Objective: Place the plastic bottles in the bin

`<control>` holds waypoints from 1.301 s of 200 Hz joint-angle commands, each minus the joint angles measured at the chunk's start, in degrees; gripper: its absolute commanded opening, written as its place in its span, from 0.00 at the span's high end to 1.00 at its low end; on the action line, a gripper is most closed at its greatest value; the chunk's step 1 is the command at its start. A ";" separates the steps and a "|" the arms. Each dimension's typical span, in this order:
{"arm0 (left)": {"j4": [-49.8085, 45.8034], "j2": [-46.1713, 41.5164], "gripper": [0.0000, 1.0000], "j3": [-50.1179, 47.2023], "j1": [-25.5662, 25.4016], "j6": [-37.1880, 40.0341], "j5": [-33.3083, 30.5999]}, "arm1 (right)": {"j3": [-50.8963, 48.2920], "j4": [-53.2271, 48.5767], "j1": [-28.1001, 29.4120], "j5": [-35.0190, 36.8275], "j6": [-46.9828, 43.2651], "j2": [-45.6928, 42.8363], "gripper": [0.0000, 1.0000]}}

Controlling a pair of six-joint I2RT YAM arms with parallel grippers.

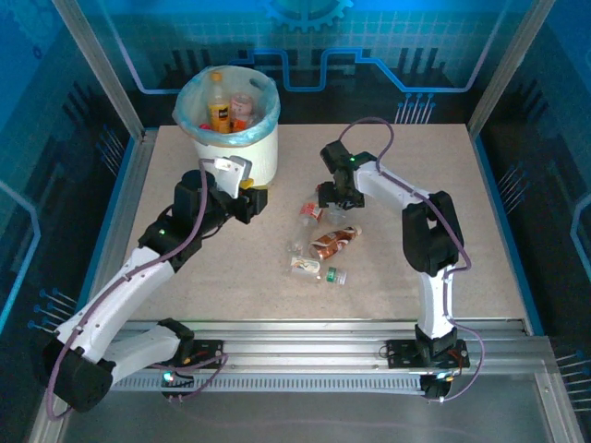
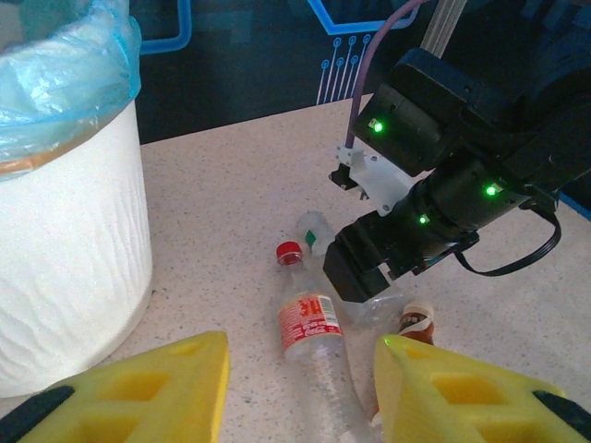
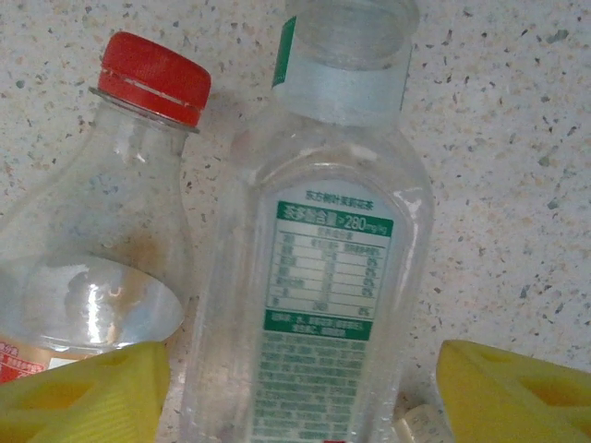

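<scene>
The white bin point(image 1: 242, 148), lined with a light-blue bag, stands at the back left and holds several bottles, one orange point(image 1: 219, 113). Several plastic bottles lie mid-table: a red-capped one point(image 1: 309, 213), a brown-labelled one point(image 1: 334, 242), a crushed one point(image 1: 305, 268). My right gripper point(image 1: 334, 205) is low over them, open, its yellow fingers point(image 3: 83, 397) either side of a clear green-labelled bottle point(image 3: 323, 277), with a gap on the right. The red-capped bottle point(image 3: 120, 212) lies just left of it. My left gripper point(image 2: 300, 388) hangs open and empty beside the bin point(image 2: 74, 231), facing the red-capped bottle point(image 2: 309, 323).
The right arm's black wrist point(image 2: 406, 231) sits close in front of my left gripper. A green-capped bottle point(image 1: 334, 275) lies nearest the front. Bare tabletop point(image 1: 443, 166) spreads to the right and the front. Metal frame posts point(image 1: 97, 65) edge the table.
</scene>
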 commanded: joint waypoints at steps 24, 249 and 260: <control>0.64 -0.05 0.51 1.34 -0.38 -0.89 1.05 | -2.98 0.90 -0.92 -1.61 2.89 0.90 0.24; -13.48 17.71 0.29 29.23 -0.48 -17.97 15.23 | -37.07 28.32 10.13 -21.88 -22.39 -54.00 0.45; -16.49 19.80 0.29 31.78 -0.44 -19.30 15.48 | -38.12 29.99 11.35 -22.63 -22.47 -56.22 0.45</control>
